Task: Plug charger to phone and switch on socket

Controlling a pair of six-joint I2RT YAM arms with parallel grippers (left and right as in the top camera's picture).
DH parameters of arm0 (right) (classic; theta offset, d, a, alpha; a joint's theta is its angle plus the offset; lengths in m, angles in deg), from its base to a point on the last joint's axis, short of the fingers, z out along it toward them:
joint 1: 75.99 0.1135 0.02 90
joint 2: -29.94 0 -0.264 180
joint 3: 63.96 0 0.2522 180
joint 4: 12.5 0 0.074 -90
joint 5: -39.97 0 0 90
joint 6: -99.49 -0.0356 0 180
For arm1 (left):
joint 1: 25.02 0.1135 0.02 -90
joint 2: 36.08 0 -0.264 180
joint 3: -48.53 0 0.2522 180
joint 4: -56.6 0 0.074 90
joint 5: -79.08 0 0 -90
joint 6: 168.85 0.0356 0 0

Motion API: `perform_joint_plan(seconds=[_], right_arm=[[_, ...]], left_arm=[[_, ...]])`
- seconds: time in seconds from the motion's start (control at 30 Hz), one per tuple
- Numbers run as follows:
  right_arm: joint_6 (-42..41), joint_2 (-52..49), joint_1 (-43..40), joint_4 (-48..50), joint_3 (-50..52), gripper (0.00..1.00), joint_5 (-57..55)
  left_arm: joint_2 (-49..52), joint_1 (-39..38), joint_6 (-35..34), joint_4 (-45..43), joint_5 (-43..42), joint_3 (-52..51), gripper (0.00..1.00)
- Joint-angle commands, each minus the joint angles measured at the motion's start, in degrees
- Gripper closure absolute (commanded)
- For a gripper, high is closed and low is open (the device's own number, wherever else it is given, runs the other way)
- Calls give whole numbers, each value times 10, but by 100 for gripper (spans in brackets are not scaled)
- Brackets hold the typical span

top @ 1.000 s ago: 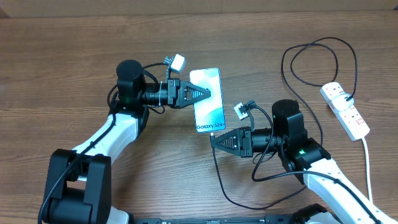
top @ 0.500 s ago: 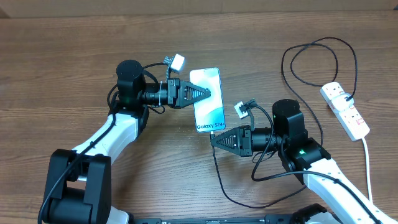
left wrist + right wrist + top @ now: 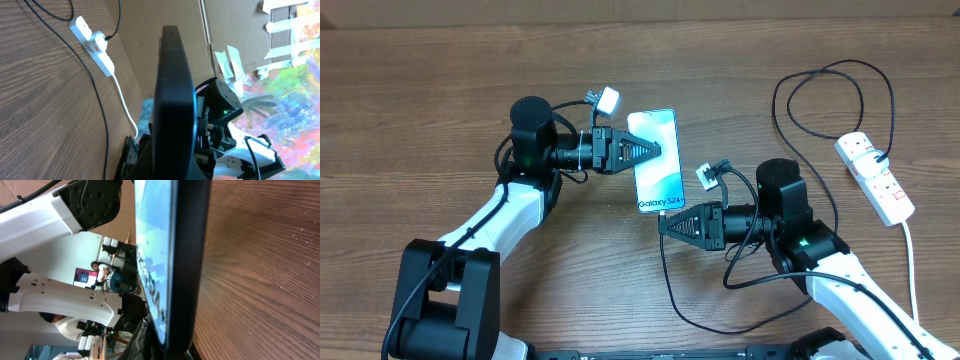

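1. Working the plug-in step, by the look of it: left gripper (image 3: 656, 151) clamped on the left edge of the phone (image 3: 660, 185), just above centre frame held up off the desk (image 3: 420, 80), pinning it steady.
2. Spotting the right gripper (image 3: 663, 222) drawn narrow right at the phone's lower end, beside the "Galaxy S24+" print, and apparently pinched on the tip of the charger (image 3: 666, 268). Cannot make out the plug itself, hidden by the fingers.
3. Tracing that thin black cable down to lower centre, looping round under the right arm, with another stretch curling at upper right toward the socket (image 3: 876, 177).
4. Getting only the phone's dark edge up close from the right wrist view, showing no port, so cannot confirm seated or not.
5. Calling next for a short, straight push along the phone's length, tip lined up with the port and the left grip bracing against it.
6. Leaving the socket well apart at far right, touched by neither gripper. Switch-on not yet done, and likely a job for the right arm once freed.
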Motion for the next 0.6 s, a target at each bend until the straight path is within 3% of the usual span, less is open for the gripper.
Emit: perform_joint_plan(seconds=[0.0, 0.57], right_arm=[[-2, -8, -4, 5, -12, 96, -4], [26, -8, -5, 19, -12, 96, -5]], left_arm=[[-8, -8, 14, -5, -7, 7, 96], [-8, -7, 68, -4, -90, 7, 96]])
